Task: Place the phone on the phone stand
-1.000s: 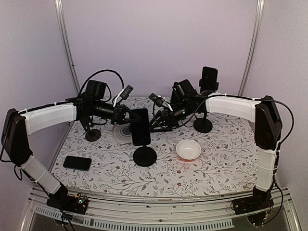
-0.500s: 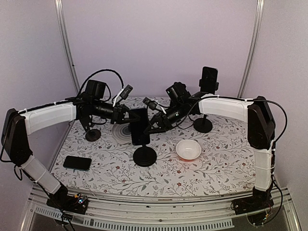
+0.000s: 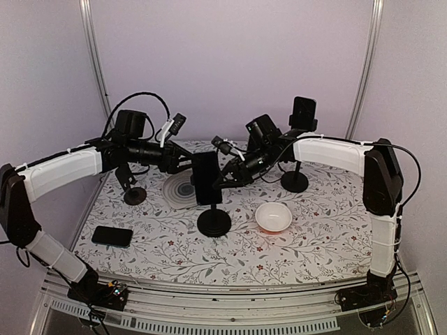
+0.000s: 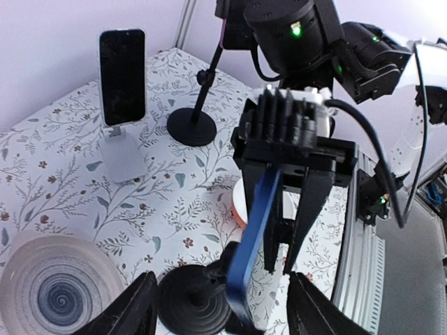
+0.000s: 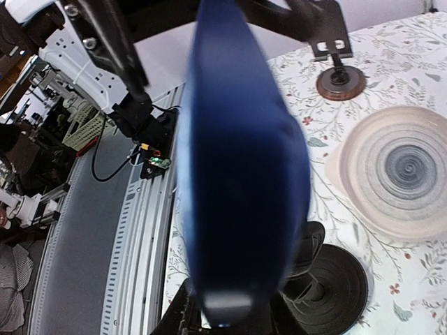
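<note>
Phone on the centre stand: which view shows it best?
Top external. There the phone is seen whole, upright on its stand, with the table around it. The left wrist view shows only its thin blue edge. In the right wrist view it fills the middle of the frame, too close and blurred.

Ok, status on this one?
Left gripper open, astride phone. Right gripper at phone, grip unclear. Phone upright over phone stand. Nothing blocking.

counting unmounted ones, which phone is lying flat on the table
The black phone at the table's front-left corner; every other phone is propped upright.
</note>
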`<state>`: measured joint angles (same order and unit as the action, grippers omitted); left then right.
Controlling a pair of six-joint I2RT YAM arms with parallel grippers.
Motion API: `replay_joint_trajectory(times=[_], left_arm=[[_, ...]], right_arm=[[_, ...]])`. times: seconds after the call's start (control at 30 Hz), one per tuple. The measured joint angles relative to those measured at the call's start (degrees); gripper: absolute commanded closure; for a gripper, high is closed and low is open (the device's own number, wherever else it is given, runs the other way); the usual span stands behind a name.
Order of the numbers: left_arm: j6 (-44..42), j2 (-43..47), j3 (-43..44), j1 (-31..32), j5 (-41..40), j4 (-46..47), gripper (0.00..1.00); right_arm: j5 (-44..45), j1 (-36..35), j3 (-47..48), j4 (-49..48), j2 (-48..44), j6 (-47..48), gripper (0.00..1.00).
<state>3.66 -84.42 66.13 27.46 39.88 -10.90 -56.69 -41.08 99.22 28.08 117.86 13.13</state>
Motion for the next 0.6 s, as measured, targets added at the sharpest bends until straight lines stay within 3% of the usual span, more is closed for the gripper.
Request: replay_joint_trajectory(times=[0.37,0.6], left_arm=[[2.25,2.19,-1.68,0.00,-6.19,2.95,0.35],[3.50,2.19,-1.81,0.00,-7.93,3.32,0.35]], right_arm=[[4.17,11.15,-1.75,-0.68,-1.70,0.57,1.00],[5.42,11.58,0.22,-2.86,-0.59,-1.88,1.00]])
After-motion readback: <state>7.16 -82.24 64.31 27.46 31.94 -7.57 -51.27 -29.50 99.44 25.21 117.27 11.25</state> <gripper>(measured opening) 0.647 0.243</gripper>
